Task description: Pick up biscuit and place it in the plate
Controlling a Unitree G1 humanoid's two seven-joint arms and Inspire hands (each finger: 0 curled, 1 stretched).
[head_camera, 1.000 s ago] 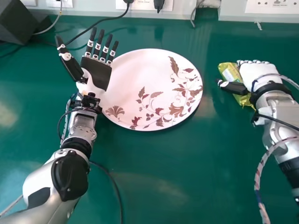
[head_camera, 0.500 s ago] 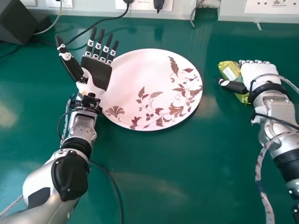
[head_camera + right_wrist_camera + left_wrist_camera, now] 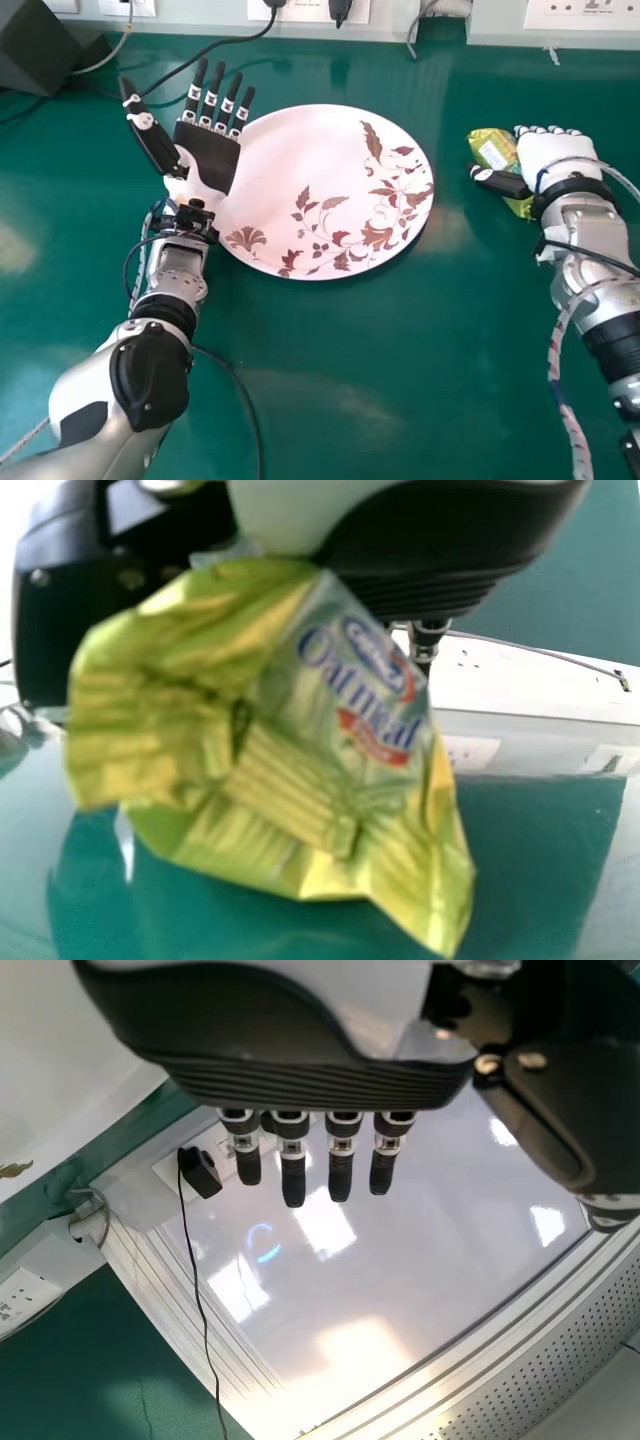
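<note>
Biscuit in crinkled yellow-green wrapper with a pale label was in the right robot hand, well apart from the plate, on its right side. That robot hand was gripping it: fingers curled, black thumb on the plate-facing side, wrapper bulging out between thumb and fingers. Right wrist view had the wrapper up close under the palm, folds and printed label showing. Couldn't tell if it touched the table. Round white plate with brown leaf-and-flower pattern sat in the middle, pattern mostly on its right and near side. Left robot hand was open at the plate's left edge, black fingers straight and spread, pointing to the back; contact with the rim couldn't be told. All on a glossy green table. Dark box-shaped object stood at the back left corner, thin black cable running near it. White socket panel was on the wall strip behind, back right.
</note>
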